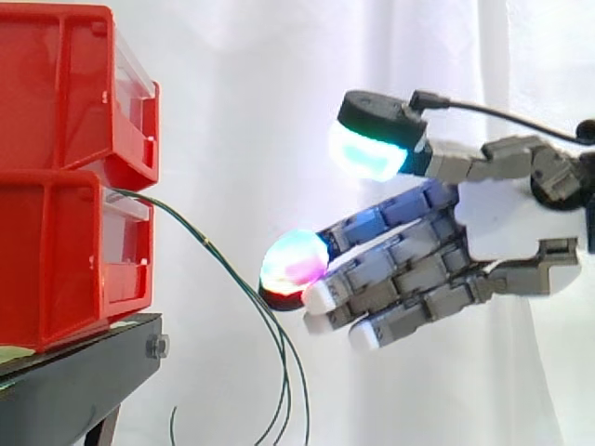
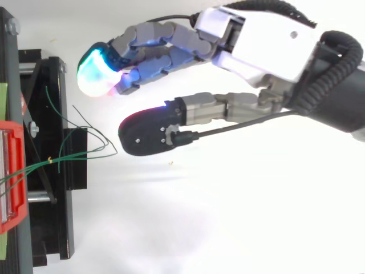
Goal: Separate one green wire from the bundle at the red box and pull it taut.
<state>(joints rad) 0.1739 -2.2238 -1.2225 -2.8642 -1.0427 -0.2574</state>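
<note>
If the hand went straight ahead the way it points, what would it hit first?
Most likely the green wires hanging from the lower red bin, just ahead of the open hand. The bin lies beyond. Depth is unclear; it might pass beside them.

Bg: white curtain (image 1: 251, 111), soft folds; black stand (image 1: 79, 372) at left; bright light.
</note>
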